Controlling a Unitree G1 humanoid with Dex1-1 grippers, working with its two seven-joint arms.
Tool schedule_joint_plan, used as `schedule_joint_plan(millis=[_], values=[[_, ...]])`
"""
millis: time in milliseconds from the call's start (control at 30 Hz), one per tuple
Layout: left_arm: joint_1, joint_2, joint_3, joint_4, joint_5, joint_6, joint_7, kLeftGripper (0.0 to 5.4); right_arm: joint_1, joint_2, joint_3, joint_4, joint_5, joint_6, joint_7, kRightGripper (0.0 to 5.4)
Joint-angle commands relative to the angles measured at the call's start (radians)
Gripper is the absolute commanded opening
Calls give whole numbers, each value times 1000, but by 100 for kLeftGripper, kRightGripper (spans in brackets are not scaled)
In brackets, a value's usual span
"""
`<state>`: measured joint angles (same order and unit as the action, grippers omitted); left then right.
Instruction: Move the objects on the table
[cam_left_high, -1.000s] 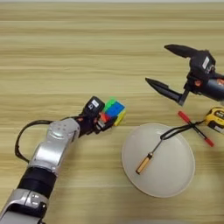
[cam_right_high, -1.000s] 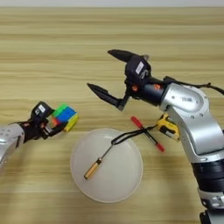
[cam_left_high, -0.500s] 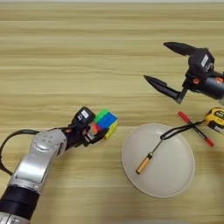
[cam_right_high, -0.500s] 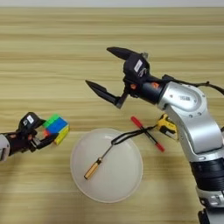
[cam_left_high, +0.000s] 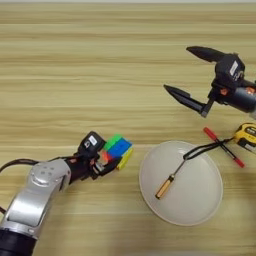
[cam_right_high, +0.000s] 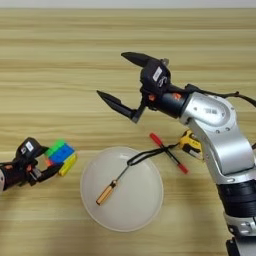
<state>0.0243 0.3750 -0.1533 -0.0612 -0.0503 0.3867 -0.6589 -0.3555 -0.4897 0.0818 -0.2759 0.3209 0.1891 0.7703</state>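
Observation:
My left gripper (cam_left_high: 107, 156) is shut on the small multicoloured stack of toy bricks, low over the table (cam_left_high: 75, 60) at the near left. To its right lies the round off-white plate (cam_left_high: 202, 200). The thin tool's wooden handle (cam_left_high: 164, 187) rests inside the plate, and its black cord (cam_left_high: 205, 148) trails over the rim to the right. The red pen (cam_left_high: 223, 146) lies just beyond that rim, crossed by the cord, with the yellow tape measure (cam_left_high: 247, 136) further right. My right gripper (cam_right_high: 113, 74) hovers wide open above the table, behind the plate, holding nothing.
The right arm (cam_right_high: 220, 135) reaches in from the right edge above the tape measure (cam_right_high: 191, 144) and pen (cam_right_high: 167, 153). The left forearm (cam_left_high: 35, 195) lies along the near left corner. Bare wood spans the far half of the table.
My left gripper has drawn the stack of toy bricks a little leftward and nearer to me. The right gripper stays open in almost the same place.

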Motion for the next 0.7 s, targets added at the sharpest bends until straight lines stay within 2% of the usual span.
schedule_joint_plan(millis=[33,133,467,700], values=[[7,9,-1,-23,-12,16,6,325,-22,-6,-2,-11,-2,16,1,540],[8,5,-2,-24,-14,19,9,325,-22,-7,-3,-10,-3,17,1,540],[13,1,-20,-44,-40,3,-6,430,-24,-9,-4,-8,0,18,4,540],[10,11,-31,-55,-32,-30,2,495,-28,-11,-5,-6,2,18,7,540]])
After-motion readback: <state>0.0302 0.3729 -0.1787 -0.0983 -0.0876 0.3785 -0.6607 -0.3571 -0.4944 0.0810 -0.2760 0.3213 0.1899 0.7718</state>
